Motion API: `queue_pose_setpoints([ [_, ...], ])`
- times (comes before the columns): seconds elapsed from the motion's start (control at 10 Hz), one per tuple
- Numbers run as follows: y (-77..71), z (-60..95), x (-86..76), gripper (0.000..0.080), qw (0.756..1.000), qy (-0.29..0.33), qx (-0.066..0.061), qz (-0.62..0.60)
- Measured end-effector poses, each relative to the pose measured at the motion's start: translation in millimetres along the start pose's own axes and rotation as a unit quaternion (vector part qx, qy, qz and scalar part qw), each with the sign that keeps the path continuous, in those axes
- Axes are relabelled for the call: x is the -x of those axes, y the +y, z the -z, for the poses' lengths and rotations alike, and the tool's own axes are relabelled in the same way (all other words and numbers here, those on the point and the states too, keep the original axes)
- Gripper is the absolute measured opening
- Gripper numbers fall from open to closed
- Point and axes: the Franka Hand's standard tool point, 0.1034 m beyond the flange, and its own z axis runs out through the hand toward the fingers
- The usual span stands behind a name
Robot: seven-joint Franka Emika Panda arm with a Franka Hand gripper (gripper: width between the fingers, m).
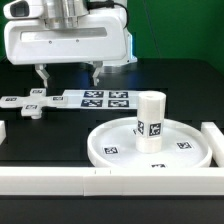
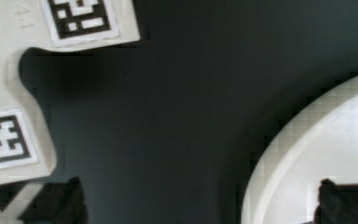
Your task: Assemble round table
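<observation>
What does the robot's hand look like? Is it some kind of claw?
The gripper is a wide, boxy white housing with rounded corners. Two thin grey fingers stick out of its underside, much slimmer than the body. Above it sits a silvery-grey cylindrical section. No markings show on it.

Robot lab bench. Told by a matte black table [image 1: 60, 135] edged with white bars [image 1: 45, 182], a plain green backdrop [image 1: 195, 40] behind, a white arm [image 1: 65, 40] hung overhead. Told too by the marker board [image 1: 100, 98] lying flat, and by square black-and-white tags [image 1: 154, 127] stuck on the white plastic parts, disc [image 1: 95, 148] and cylinder [image 1: 150, 108] alike.
</observation>
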Motion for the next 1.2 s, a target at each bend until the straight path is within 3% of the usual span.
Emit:
queue_pose_setpoints([
  [0.2,16.3,-0.9,25.8,0.0649,1.0,-0.011,-0.014,-0.013],
  [0.5,12.5,-2.0,21.4,0.0649,0.999,-0.009,-0.013,0.03],
  [0.6,20.7,-4.0,19.0,0.0649,0.99,0.005,0.003,0.141],
  [0.7,28.0,-5.2,21.9,0.0649,0.973,0.006,0.011,0.23],
  [1.2,34.0,-6.2,25.0,0.0649,0.928,-0.006,0.013,0.373],
])
